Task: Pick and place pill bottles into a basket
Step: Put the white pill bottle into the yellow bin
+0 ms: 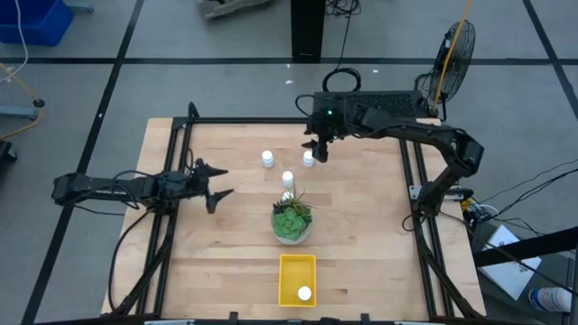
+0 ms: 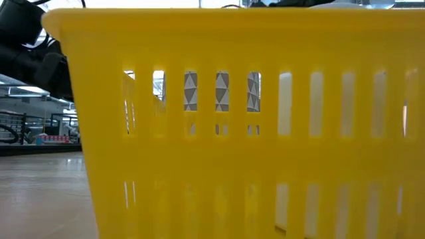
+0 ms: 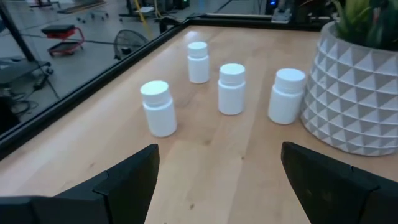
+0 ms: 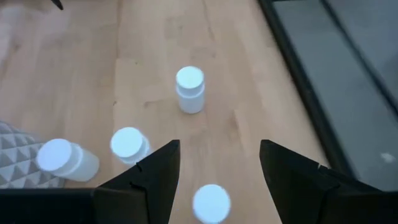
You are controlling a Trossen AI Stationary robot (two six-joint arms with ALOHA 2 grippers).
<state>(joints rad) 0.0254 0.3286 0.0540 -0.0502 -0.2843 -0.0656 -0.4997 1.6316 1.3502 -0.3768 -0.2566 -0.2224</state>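
Several small white pill bottles stand upright on the wooden table at the far middle. One is at the left (image 1: 267,159), one is near the plant (image 1: 287,179), and one (image 1: 308,159) is under my right gripper. They also show in the left wrist view (image 3: 231,88). My right gripper (image 1: 316,152) is open above that last bottle (image 4: 211,202), with a finger on either side and not touching it. My left gripper (image 1: 217,185) is open and empty at the table's left, pointing toward the bottles. The yellow basket (image 1: 297,271) stands at the near edge and holds one bottle (image 1: 304,293).
A green plant (image 1: 292,219) in a white faceted pot (image 3: 354,93) stands mid-table between the bottles and the basket, close beside one bottle (image 3: 287,94). A black frame rail (image 1: 411,181) runs along the table's edges. The basket's slotted wall (image 2: 252,133) fills the low view.
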